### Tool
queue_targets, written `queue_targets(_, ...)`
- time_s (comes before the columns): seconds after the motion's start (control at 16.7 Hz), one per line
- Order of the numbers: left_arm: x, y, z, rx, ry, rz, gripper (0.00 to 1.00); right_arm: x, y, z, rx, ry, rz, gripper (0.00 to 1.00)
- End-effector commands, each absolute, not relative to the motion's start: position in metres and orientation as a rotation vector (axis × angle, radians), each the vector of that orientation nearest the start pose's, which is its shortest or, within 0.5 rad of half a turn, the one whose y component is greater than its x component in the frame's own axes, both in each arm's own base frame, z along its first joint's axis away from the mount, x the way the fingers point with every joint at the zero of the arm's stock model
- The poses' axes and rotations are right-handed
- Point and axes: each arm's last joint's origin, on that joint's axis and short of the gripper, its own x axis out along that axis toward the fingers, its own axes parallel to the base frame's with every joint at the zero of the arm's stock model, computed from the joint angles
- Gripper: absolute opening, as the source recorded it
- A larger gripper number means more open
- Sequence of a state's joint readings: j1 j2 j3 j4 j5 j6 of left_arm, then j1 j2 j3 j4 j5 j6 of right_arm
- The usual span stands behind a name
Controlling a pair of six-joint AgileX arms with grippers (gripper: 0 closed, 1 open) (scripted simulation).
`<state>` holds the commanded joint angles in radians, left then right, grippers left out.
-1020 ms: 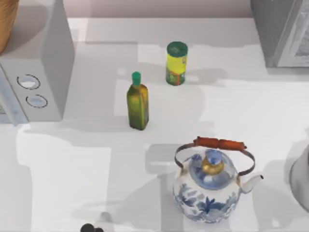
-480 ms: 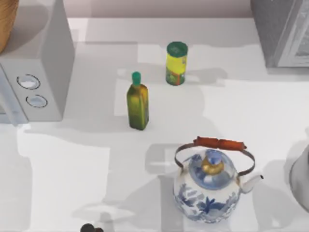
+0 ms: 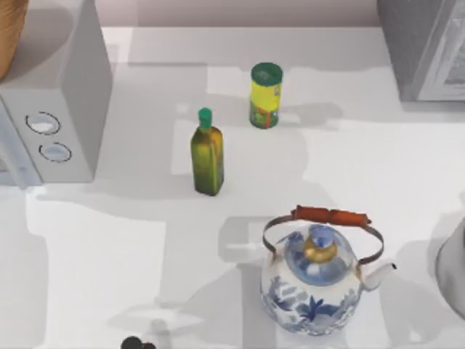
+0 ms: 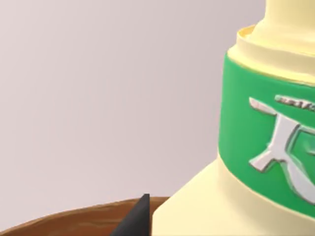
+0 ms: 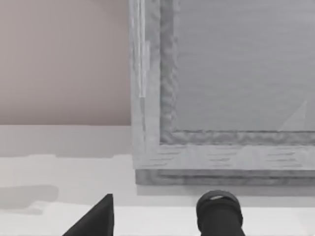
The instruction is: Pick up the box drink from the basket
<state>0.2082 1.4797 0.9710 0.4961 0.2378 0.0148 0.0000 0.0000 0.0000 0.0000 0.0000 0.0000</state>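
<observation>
The box drink [image 4: 236,196] looms close in the left wrist view, pale yellow with a green neck band, its shoulder rising just beside a dark fingertip of the left gripper [image 4: 135,221], with the brown rim of the basket [image 4: 64,219] curving below; the drink appears to stand in or just above that basket. Whether the left fingers are closed on the carton or merely beside it I cannot tell. The risk, as I judge it, is a shallow or one-sided hold high on the sloped shoulder, which could let the carton slip or tip against the rim. The top view adds the basket's edge [image 3: 11,36] at the far left corner beside a grey microwave [image 3: 65,94], plus an olive bottle [image 3: 207,156], a yellow can [image 3: 266,94] and a kettle [image 3: 316,280]. The right gripper [image 5: 157,216] idles, parted, facing a grey cabinet [image 5: 221,88].
</observation>
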Motion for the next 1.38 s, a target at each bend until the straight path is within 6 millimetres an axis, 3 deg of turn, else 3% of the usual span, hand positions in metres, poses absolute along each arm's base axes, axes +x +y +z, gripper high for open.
queue_targets(0.3, 0.337, 0.066, 0.294, -0.003, 0.009, -0.015, 0.02, 0.106, -0.001, 0.160, 0.000, 0.000, 0.000, 1.00)
queue_targets(0.78, 0.337, 0.066, 0.294, -0.003, 0.009, -0.015, 0.00, 0.106, -0.001, 0.160, 0.000, 0.000, 0.000, 1.00)
queue_targets(0.96, 0.334, 0.067, 0.308, 0.003, -0.025, -0.007, 0.00, 0.106, -0.001, 0.160, 0.000, 0.000, 0.000, 1.00)
queue_targets(1.14, 0.336, 0.064, 0.342, 0.005, -0.117, 0.012, 0.00, 0.106, -0.001, 0.160, 0.000, 0.000, 0.000, 1.00)
queue_targets(1.38, 0.332, 0.063, 0.413, 0.015, -0.256, 0.048, 0.00, 0.106, -0.001, 0.160, 0.000, 0.000, 0.000, 1.00)
